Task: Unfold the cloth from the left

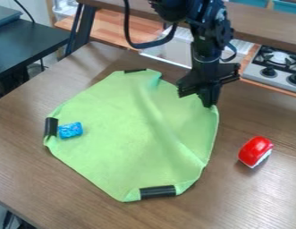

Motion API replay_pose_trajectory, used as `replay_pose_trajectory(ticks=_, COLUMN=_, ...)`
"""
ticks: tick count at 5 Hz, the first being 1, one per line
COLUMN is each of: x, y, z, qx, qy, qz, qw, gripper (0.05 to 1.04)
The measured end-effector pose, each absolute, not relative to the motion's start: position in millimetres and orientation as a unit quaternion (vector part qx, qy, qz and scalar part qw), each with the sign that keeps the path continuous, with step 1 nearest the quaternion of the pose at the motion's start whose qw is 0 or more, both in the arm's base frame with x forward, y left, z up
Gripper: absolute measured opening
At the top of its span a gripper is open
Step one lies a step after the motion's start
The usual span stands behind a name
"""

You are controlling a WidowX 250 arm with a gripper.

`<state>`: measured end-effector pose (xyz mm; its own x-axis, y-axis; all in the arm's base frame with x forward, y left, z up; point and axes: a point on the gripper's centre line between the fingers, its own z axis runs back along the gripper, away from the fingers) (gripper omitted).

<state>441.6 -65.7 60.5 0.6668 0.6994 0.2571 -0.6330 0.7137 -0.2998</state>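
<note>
The black gripper [208, 104] is hanging over the far right part of the green cloth [120, 125], its fingers standing narrow and holding the cloth's edge. The cloth is lying on the wooden tabletop [257, 197], a crease running from far to near. A blue block [70, 130] is resting on its left side; a red-and-white object [255, 151] is sitting apart, right.

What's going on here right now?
A robot arm has its pincer down at the right-hand edge of a green cloth as the picture shows it. The cloth lies mostly spread on the table, creased. A blue block sits on it; a red object lies beside it.
</note>
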Motion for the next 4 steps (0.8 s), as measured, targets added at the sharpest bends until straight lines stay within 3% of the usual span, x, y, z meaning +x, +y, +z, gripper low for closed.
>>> replay_pose_trajectory(ticks=2, x=440, y=-72, z=60, qx=-0.148, qy=-0.176, qz=0.352, qw=0.907, gripper=0.446)
replay_pose_trajectory(ticks=3, x=436, y=-51, z=106, qx=-0.2, qy=-0.216, qz=0.36, qw=0.885, gripper=0.749)
replay_pose_trajectory(ticks=4, x=417, y=-41, z=129, qx=-0.221, qy=-0.223, qz=0.338, qw=0.887, gripper=0.994)
